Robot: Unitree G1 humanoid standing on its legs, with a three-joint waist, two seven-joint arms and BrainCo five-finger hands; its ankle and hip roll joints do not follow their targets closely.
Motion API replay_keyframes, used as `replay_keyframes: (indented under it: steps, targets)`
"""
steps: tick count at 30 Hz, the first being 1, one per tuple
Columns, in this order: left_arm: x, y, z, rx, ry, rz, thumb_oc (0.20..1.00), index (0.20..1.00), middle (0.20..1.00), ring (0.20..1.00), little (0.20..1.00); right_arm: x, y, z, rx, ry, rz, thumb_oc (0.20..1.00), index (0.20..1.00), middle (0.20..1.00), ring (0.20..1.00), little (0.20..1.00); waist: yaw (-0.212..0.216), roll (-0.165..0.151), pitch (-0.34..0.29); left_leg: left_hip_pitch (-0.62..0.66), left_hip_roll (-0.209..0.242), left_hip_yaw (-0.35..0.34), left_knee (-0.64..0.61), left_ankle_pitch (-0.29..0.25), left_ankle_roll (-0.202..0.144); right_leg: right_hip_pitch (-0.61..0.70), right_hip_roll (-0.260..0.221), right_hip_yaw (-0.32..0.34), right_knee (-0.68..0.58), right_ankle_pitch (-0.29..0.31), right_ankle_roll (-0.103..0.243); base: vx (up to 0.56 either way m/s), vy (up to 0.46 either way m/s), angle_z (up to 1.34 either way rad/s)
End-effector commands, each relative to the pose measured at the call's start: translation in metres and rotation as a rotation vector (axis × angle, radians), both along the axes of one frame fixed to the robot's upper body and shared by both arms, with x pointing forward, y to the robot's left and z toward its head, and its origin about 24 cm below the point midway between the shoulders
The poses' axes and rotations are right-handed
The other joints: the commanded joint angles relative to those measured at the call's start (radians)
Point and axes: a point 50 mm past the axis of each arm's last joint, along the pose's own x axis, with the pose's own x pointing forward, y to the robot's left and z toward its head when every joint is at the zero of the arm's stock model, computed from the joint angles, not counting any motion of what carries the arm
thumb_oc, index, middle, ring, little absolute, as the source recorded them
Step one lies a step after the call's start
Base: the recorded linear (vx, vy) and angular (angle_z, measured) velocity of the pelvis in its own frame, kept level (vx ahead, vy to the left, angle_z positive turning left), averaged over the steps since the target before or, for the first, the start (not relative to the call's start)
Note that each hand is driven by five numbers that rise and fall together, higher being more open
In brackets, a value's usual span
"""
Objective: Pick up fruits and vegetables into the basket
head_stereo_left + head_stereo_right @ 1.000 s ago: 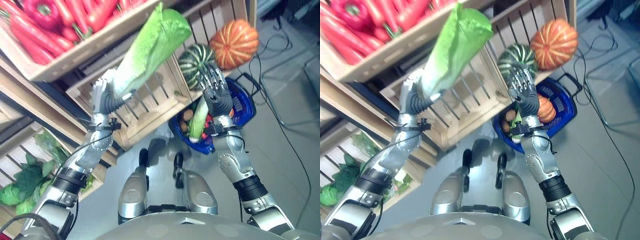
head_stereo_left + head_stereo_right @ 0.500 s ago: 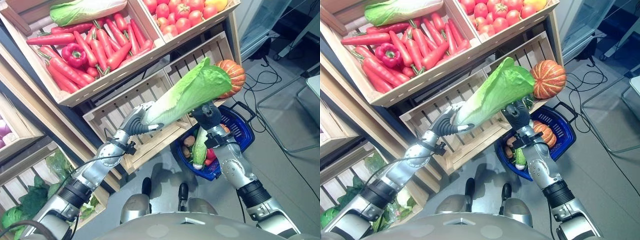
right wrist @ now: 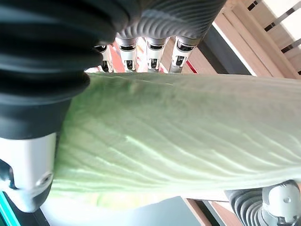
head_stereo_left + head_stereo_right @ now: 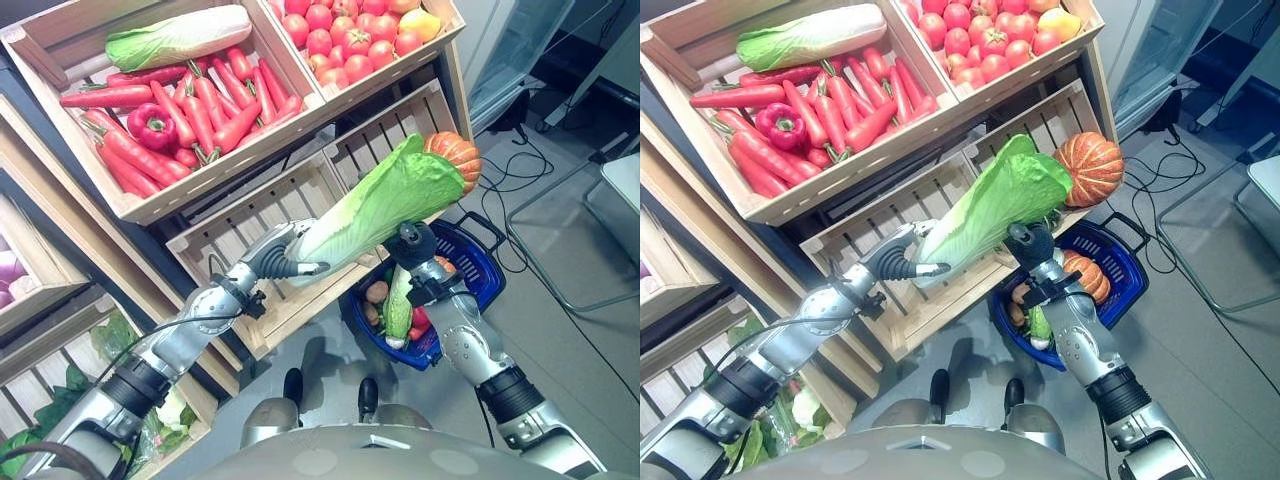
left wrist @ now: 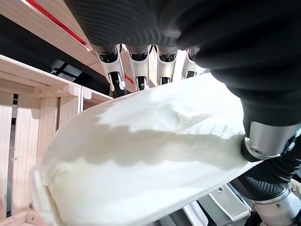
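My left hand (image 4: 275, 258) holds the white stalk end of a long green leafy cabbage (image 4: 380, 205), with my fingers (image 5: 136, 66) curled round it. The cabbage sticks up and to the right, in the air in front of the empty wooden slatted crate (image 4: 290, 200). Above that is a wooden crate of red carrots (image 4: 190, 100), with a red bell pepper (image 4: 150, 125) and another long cabbage (image 4: 180, 35) in it. Next to it is a crate of red tomatoes (image 4: 350, 25).

My right hand (image 4: 1032, 245) is under the leafy end, and my fingers (image 3: 151, 49) are spread open against the cabbage. An orange striped pumpkin (image 4: 1090, 168) sits just behind. The blue plastic basket (image 4: 480, 265) is on the floor below, with vegetables already in it.
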Motion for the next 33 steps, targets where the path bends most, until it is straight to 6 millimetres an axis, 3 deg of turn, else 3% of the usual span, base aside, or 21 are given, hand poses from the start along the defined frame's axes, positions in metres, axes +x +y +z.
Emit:
replay_keyframes:
  steps: [1,7,8,9,10,11,21,31,32,33]
  targets:
    - [-0.002,-0.015,0.013,0.001,-0.019,-0.106,0.2,0.2,0.2,0.2,0.2,-0.002,0.008,0.019,0.017,-0.103,0.023,1.0,1.0,1.0,1.0,1.0,-0.004,-0.036,-0.055,-0.018,-0.054,-0.005,0.001,-0.055,0.063,-0.025,-0.037,0.023,0.004,0.022,0.072,0.0,0.0,0.0]
    - [-0.003,-0.012,0.004,0.119,0.007,-0.117,0.2,0.2,0.2,0.2,0.2,-0.002,0.007,0.016,-0.024,-0.075,0.001,1.0,1.0,1.0,1.0,1.0,-0.009,-0.034,-0.067,-0.026,-0.054,0.002,0.001,-0.05,0.065,-0.036,-0.04,0.029,0.004,0.03,0.077,0.0,0.0,0.0]
    - [-0.002,-0.011,0.004,0.128,0.017,-0.119,0.2,0.2,0.2,0.2,0.2,-0.002,0.007,0.015,-0.023,-0.077,0.005,0.881,0.881,0.881,0.881,0.881,-0.008,-0.034,-0.067,-0.02,-0.053,0.001,0.001,-0.057,0.066,-0.031,-0.04,0.029,0.004,0.025,0.078,0.0,0.0,0.0]
    - [-0.002,-0.011,0.004,0.135,0.024,-0.122,0.2,0.2,0.2,0.2,0.2,-0.001,0.007,0.016,-0.017,-0.076,0.003,0.592,0.592,0.592,0.592,0.592,-0.009,-0.035,-0.069,-0.026,-0.054,0.001,0.001,-0.051,0.067,-0.037,-0.042,0.03,0.004,0.03,0.078,0.0,0.0,0.0]
    - [-0.002,-0.011,0.004,0.14,0.032,-0.126,0.2,0.2,0.2,0.2,0.2,-0.001,0.007,0.016,-0.011,-0.073,0.0,0.523,0.523,0.523,0.523,0.523,-0.009,-0.035,-0.071,-0.027,-0.054,0.002,0.001,-0.051,0.067,-0.038,-0.042,0.03,0.004,0.031,0.079,0.0,0.0,0.0]
    - [-0.002,-0.011,0.002,0.143,0.045,-0.128,0.2,0.2,0.2,0.2,0.2,-0.001,0.008,0.017,-0.002,-0.075,0.006,0.2,0.2,0.2,0.2,0.2,-0.009,-0.034,-0.073,-0.028,-0.053,0.003,0.001,-0.05,0.067,-0.039,-0.043,0.031,0.004,0.031,0.08,0.0,0.0,0.0]
    - [-0.003,-0.008,-0.002,0.167,0.11,-0.139,0.2,0.2,0.2,0.2,0.2,-0.004,0.01,0.019,0.038,-0.091,0.022,0.2,0.2,0.2,0.2,0.2,-0.006,-0.032,-0.082,-0.028,-0.051,0.005,0.001,-0.055,0.068,-0.04,-0.045,0.032,0.004,0.031,0.084,-0.03,0.002,0.0]
    - [0.006,0.006,-0.002,0.127,0.122,-0.006,0.2,0.2,0.2,0.2,0.2,0.0,0.006,0.019,0.095,-0.062,0.001,0.2,0.2,0.2,0.2,0.2,-0.003,-0.033,-0.085,-0.036,-0.046,0.013,0.001,-0.053,0.066,-0.048,-0.044,0.029,0.004,0.032,0.084,-0.05,-0.003,0.0]
    - [0.007,0.01,-0.003,0.112,0.117,0.032,0.451,0.451,0.451,0.451,0.451,0.0,0.005,0.019,0.1,-0.056,-0.015,0.2,0.2,0.2,0.2,0.2,-0.002,-0.034,-0.085,-0.036,-0.046,0.015,0.001,-0.052,0.065,-0.048,-0.043,0.029,0.004,0.032,0.083,-0.04,-0.003,0.0]
    - [0.009,0.013,-0.003,0.104,0.103,0.067,0.956,0.956,0.956,0.956,0.956,0.001,0.004,0.018,0.106,-0.052,-0.03,0.2,0.2,0.2,0.2,0.2,-0.001,-0.034,-0.084,-0.036,-0.045,0.016,0.001,-0.052,0.065,-0.048,-0.043,0.029,0.004,0.032,0.082,-0.04,-0.003,-0.01]
